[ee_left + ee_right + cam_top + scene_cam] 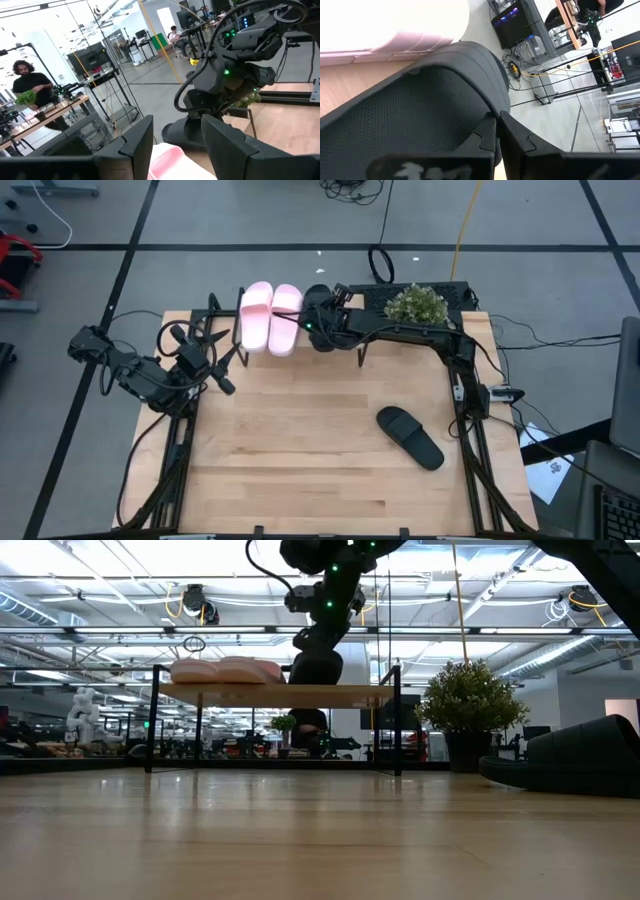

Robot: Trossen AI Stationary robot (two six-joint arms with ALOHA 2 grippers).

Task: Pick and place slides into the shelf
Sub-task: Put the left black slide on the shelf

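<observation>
Nearest the high camera, one black slide (409,436) lies alone on the tabletop (300,460) well clear of the shelf (280,693), where the right gripper (322,320) clamps another black slide (420,115) beside the pink pair (270,316), while the left gripper (222,360) waits open nearby.

Left wrist view. The left end effector (175,145) shows two dark fingers (137,142) spread apart, framing a pale pink slide (172,162). Beyond it, the right end effector (220,87) sits over a black slide (185,135). A person (27,85) stands behind a bench.
</observation>
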